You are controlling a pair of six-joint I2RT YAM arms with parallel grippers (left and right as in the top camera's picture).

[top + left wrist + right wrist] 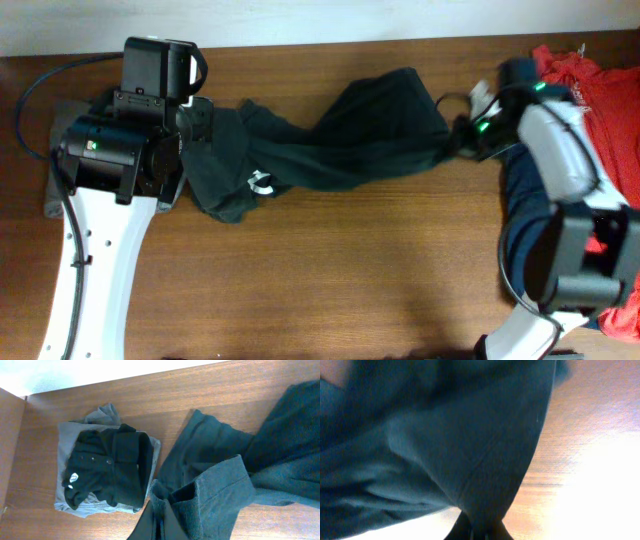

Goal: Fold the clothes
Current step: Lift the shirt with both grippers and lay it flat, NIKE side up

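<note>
Rumpled dark green-black cloth T-shirt [350, 135] stretched along brown wooden counter [350, 270], left pincer [207, 122] closed on one end, right pincer [458, 141] closed on the opposite end

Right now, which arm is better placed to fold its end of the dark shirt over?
Probably the right: the right gripper pinches the dark shirt at its bunched end beside open table, while the left gripper holds its end close to a folded stack.

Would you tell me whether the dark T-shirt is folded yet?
Not folded: the dark T-shirt stretches, twisted, from left gripper to right gripper.
</note>
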